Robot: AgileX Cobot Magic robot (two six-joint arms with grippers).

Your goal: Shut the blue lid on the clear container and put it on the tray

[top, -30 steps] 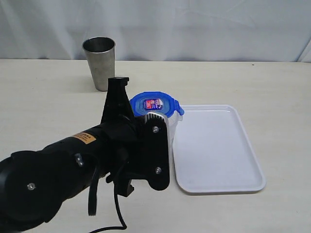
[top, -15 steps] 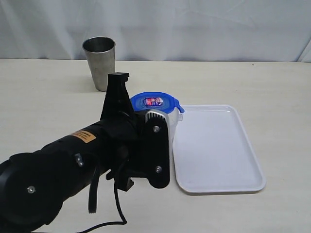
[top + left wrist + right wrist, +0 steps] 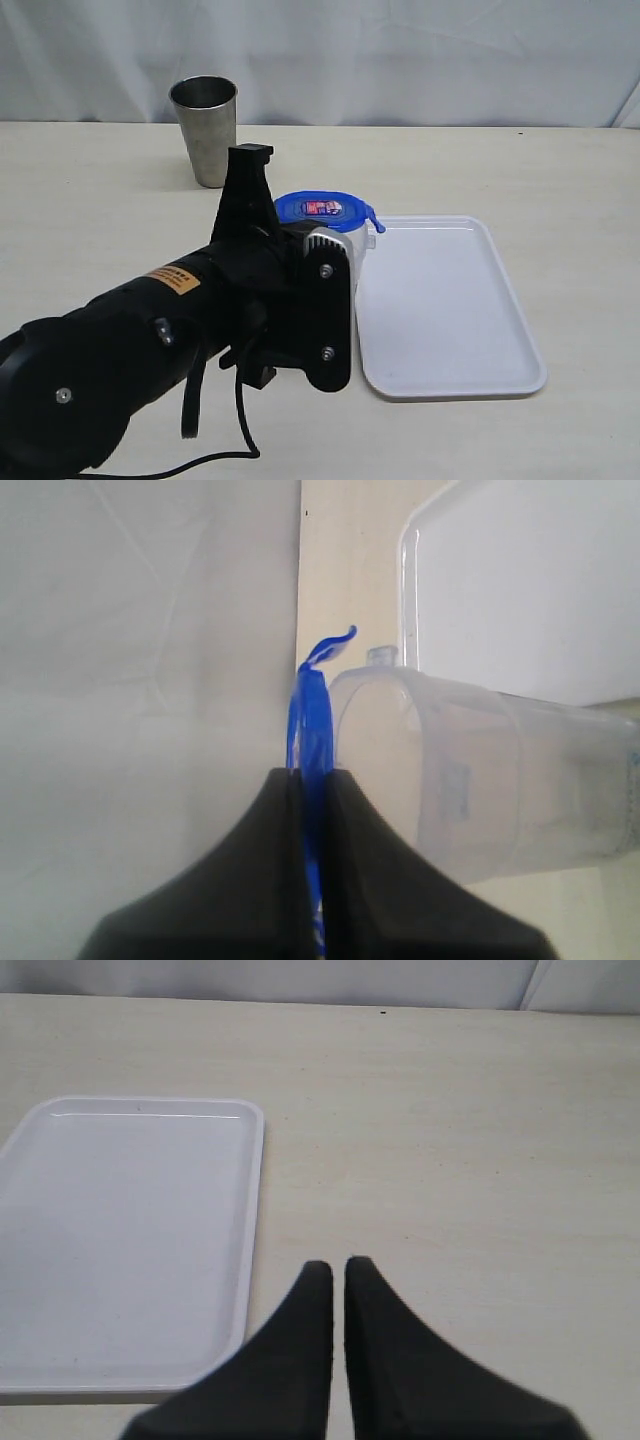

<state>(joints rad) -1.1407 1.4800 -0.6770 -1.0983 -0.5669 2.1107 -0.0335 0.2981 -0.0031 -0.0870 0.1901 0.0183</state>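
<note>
My left gripper (image 3: 312,772) is shut on the blue lid (image 3: 310,705), which I see edge-on between its fingers. In the exterior view the blue lid (image 3: 325,208) lies nearly level on top of the clear container (image 3: 362,250), whose body is mostly hidden behind my left arm. In the left wrist view the clear container (image 3: 480,780) sits right against the lid. The white tray (image 3: 450,300) lies just to the right of the container, bare. My right gripper (image 3: 338,1266) is shut on nothing, above the table by the tray (image 3: 120,1240); the exterior view does not show it.
A steel tumbler (image 3: 205,128) stands at the back left of the beige table (image 3: 520,170). My bulky left arm (image 3: 180,340) fills the front left. A white curtain hangs behind the table.
The blue lid has tipped a little flatter and sits about as high as before over the container. The left gripper rose slightly.
</note>
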